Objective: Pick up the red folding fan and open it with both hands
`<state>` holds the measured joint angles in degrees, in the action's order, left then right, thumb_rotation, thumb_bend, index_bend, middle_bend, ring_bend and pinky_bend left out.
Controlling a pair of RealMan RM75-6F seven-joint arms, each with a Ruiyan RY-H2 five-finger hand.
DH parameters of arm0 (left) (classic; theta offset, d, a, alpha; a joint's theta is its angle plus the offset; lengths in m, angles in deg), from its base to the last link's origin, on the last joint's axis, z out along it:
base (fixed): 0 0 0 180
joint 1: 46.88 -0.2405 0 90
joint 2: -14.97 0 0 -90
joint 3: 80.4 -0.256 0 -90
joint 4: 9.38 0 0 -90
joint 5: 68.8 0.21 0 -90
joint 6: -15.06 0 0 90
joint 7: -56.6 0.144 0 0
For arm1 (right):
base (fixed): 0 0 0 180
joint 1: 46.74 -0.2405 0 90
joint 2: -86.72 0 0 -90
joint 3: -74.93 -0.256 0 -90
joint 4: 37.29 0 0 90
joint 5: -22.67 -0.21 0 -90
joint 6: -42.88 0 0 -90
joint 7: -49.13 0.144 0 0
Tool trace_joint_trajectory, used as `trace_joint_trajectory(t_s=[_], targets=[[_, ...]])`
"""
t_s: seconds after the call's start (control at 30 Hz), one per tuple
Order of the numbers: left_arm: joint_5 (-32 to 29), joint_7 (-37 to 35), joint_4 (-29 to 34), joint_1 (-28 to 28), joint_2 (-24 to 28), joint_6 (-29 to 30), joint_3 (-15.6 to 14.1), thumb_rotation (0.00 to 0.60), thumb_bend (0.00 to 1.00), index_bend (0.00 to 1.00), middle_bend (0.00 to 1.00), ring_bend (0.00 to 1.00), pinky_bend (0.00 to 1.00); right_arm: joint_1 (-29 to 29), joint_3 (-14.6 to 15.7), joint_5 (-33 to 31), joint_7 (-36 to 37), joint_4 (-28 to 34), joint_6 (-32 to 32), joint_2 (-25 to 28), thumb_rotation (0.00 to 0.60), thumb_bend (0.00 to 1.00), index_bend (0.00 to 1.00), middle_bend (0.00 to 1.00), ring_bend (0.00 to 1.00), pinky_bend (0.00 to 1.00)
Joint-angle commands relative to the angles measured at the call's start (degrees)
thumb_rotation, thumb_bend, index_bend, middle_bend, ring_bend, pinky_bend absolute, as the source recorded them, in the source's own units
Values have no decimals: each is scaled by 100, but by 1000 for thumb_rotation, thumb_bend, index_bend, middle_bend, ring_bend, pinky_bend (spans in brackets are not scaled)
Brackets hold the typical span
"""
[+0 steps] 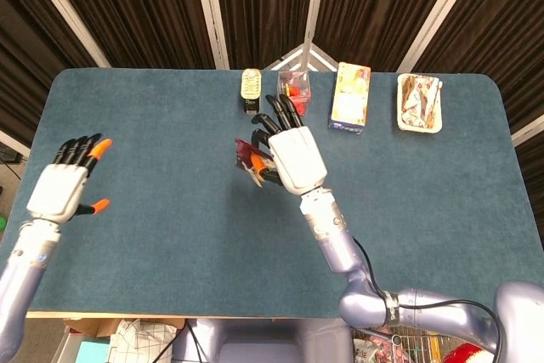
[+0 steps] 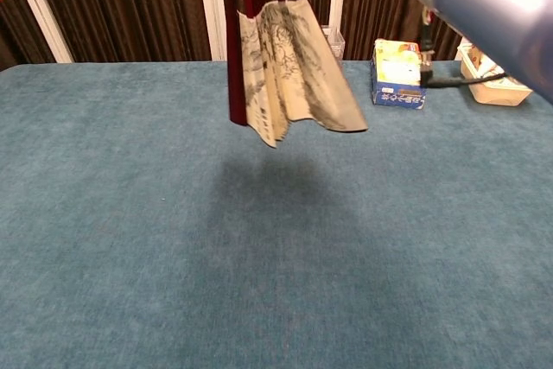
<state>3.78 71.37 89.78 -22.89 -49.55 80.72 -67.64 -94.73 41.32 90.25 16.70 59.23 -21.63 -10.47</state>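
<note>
My right hand (image 1: pixel 289 152) is raised high over the middle of the table and grips the red folding fan (image 1: pixel 249 161) by its top end. In the chest view the fan (image 2: pixel 285 71) hangs down, partly spread, with a dark red outer rib on the left and printed beige paper folds fanning to the right. Only an orange fingertip and part of the forearm show at the top of that view. My left hand (image 1: pixel 66 184) hovers over the left side of the table, fingers spread, holding nothing.
Along the far edge of the blue table (image 1: pixel 153 235) stand a small tin can (image 1: pixel 250 89), a clear box of red items (image 1: pixel 293 91), a colourful carton (image 1: pixel 350 96) and a white tray of packets (image 1: pixel 420 103).
</note>
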Motion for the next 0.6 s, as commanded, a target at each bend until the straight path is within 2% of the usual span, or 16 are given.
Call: trace_joint_trajectory(t_s=[0.03,0.37,0.6], targets=[[-398,289,-37,396,-383,-291,234,600,170,133,12,0,10,-203,-110,-167,-49,-147,72,-35,600,478,778,332,78,61],[-1627,817,-269,1403,-1384,-737,812,600,341,251,69,0,51,-567,-326,-549,-6,-293,61,16,600,478,778,335,78,60],[-2423,1079,-475,2030,-1933,-870,1101,600,416,303,79,0,51,-630,-316,-735,2,-186,-23,196,600,478,786,340,78,61]])
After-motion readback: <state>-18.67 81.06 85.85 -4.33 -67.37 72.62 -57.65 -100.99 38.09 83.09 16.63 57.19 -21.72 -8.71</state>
